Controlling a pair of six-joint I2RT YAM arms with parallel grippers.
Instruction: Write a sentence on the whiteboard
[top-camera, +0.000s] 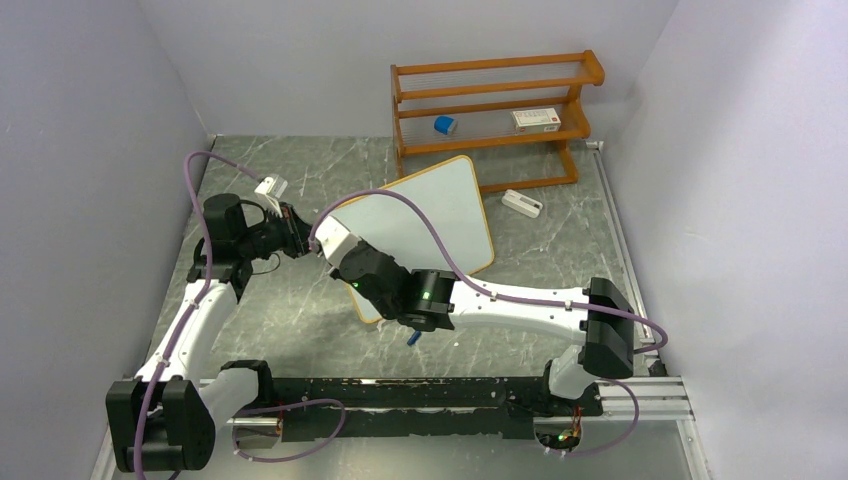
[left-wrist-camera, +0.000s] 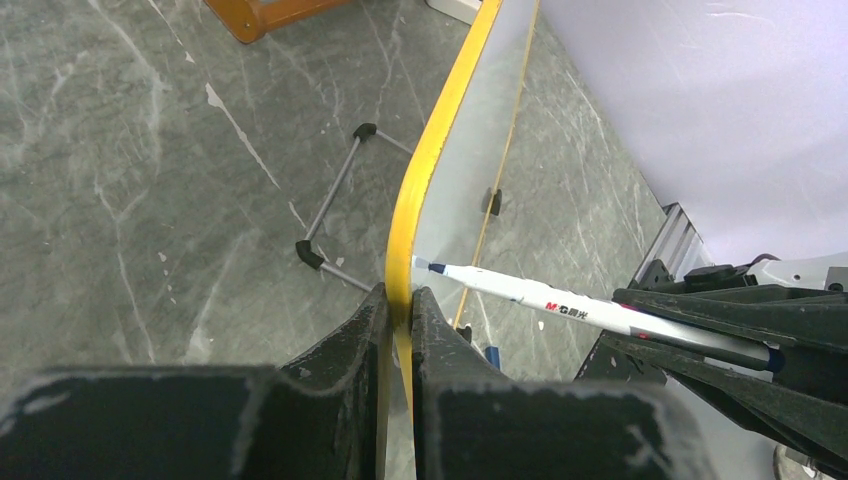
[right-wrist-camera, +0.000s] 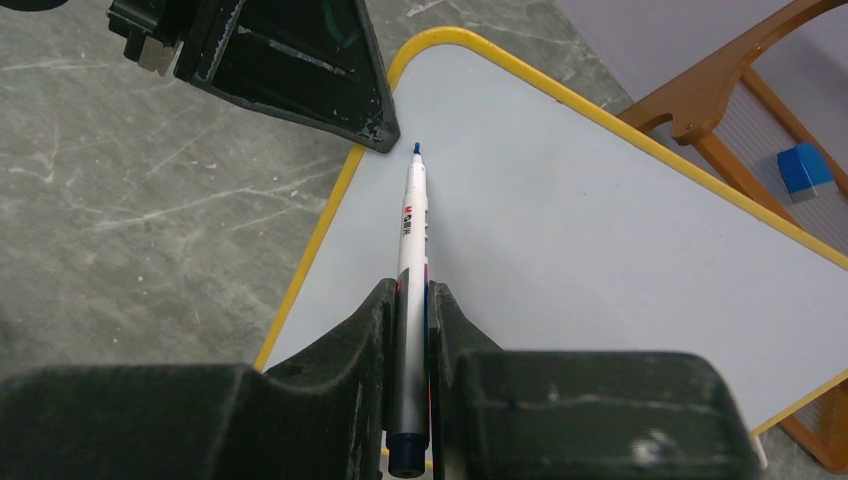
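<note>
The whiteboard (top-camera: 440, 215) stands tilted on the table, its yellow-orange frame (left-wrist-camera: 430, 160) running up the left wrist view. My left gripper (left-wrist-camera: 400, 295) is shut on that frame at the board's left edge (top-camera: 300, 232). My right gripper (right-wrist-camera: 412, 290) is shut on a white marker (right-wrist-camera: 412, 220) with a blue tip. The tip sits at the board's upper left corner, close to the left gripper's fingers (right-wrist-camera: 290, 60). In the left wrist view the marker (left-wrist-camera: 540, 298) reaches the board's face from the right. No sentence is written yet; the white face (right-wrist-camera: 600, 200) I see is bare.
An orange wooden shelf rack (top-camera: 495, 110) stands behind the board, holding a small blue block (top-camera: 445, 125) and a white box (top-camera: 536, 120). A white box (top-camera: 521, 203) lies right of the board. A blue cap (top-camera: 412, 338) lies under my right arm. The board's wire stand (left-wrist-camera: 330, 210) rests behind it.
</note>
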